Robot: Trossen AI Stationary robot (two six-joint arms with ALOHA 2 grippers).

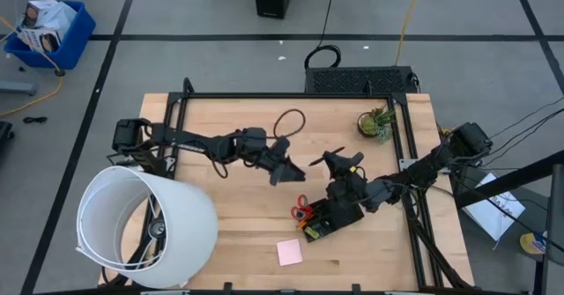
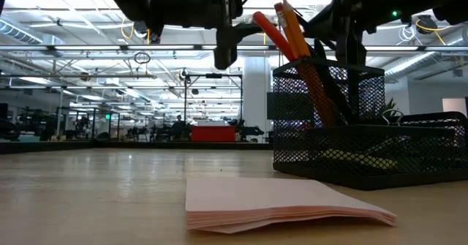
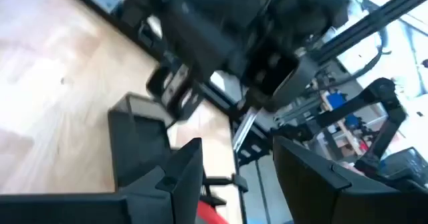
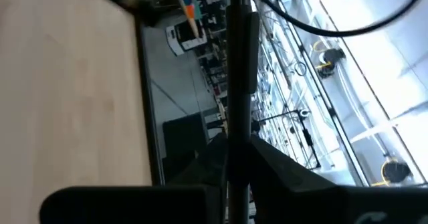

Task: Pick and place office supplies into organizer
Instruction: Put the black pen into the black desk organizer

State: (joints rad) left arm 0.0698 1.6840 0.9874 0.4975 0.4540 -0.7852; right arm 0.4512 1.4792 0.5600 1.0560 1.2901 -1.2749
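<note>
From above, the left gripper (image 1: 289,165) hangs over the middle of the tabletop (image 1: 229,233), tilted toward the organizer (image 1: 333,217), and its fingers stand apart with nothing between them. The right gripper (image 1: 339,163) sits just across from it, above the organizer's far side, clamped on a thin dark pen (image 1: 332,159). The organizer lies toward the near edge, right of centre. Red scissors (image 1: 300,209) show at its left side, and an orange pencil (image 1: 312,234) pokes out at its near corner. The pink pad (image 1: 289,252) rests flat on the wood just beside the organizer, closer to the near edge. A white shade (image 1: 145,217) fills the near left corner; a small plant (image 1: 376,122) stands toward the far right corner.

Down at tabletop level, the pad (image 2: 285,203) lies in front. Behind it stands the mesh organizer (image 2: 365,153), with the orange pencil (image 2: 300,29) and red scissor handles (image 2: 272,31) leaning up out of its tall cup. Both arms loom dark overhead.

Left wrist now: two dark fingers (image 3: 180,177) clearly spread, empty, the right arm (image 3: 267,43) blurred beyond them.

Right wrist: fingers (image 4: 221,158) pressed on the thin dark pen (image 4: 239,63), which runs crosswise to them.
</note>
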